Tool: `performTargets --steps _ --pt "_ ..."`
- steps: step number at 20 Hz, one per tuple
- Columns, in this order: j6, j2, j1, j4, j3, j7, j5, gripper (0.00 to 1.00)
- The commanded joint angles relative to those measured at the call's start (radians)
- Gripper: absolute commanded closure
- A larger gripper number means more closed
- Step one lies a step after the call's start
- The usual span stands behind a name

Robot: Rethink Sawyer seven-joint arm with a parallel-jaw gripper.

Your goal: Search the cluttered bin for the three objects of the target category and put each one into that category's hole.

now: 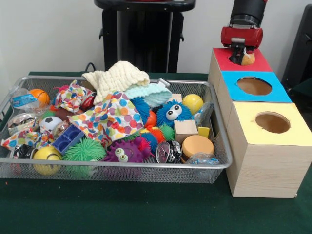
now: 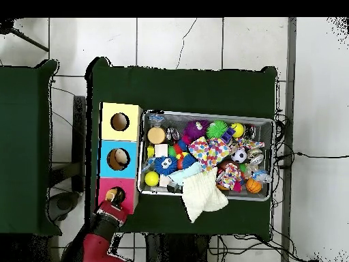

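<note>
My gripper (image 1: 243, 57) hangs just above the hole of the red-topped box (image 1: 261, 63), shut on a small tan rounded object (image 1: 249, 59) that sticks out beside its fingers. In the overhead view the gripper (image 2: 112, 198) sits over the same red box (image 2: 130, 185). In the wire bin (image 1: 146, 166) lie a wooden cube (image 1: 185, 129), a round tan disc (image 1: 197, 145) and a small wooden block (image 1: 176, 97) among the toys.
Blue-topped box (image 1: 280, 93) and yellow-topped box (image 1: 253, 136) stand in a row with the red one, right of the bin. The bin also holds cloths (image 1: 117, 77), spiky balls (image 1: 85, 150), a blue furry toy (image 1: 171, 112) and a yellow ball (image 1: 193, 103).
</note>
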Motion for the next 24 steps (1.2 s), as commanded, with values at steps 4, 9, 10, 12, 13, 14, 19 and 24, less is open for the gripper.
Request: performTargets --steps 4,9,10,12,13,14,19,24 --pt "0.041 0.223 -0.110 0.009 0.332 0.432 -0.275 1.00" --pt "-0.054 0.298 -0.140 -0.026 0.348 0.483 -0.352 1.00" --pt "-0.045 0.304 -0.144 -0.029 0.351 0.469 -0.355 1.00" --pt "-0.014 0.308 -0.158 -0.034 0.357 0.423 -0.373 1.00" --pt "0.020 0.301 -0.170 -0.033 0.358 0.377 -0.392 1.00" --pt "0.060 0.293 -0.186 -0.032 0.362 0.333 -0.411 1.00" --pt "0.223 0.248 -0.159 -0.035 0.331 0.126 -0.392 1.00" --pt "0.343 0.237 -0.067 -0.046 0.283 0.049 -0.244 1.00"
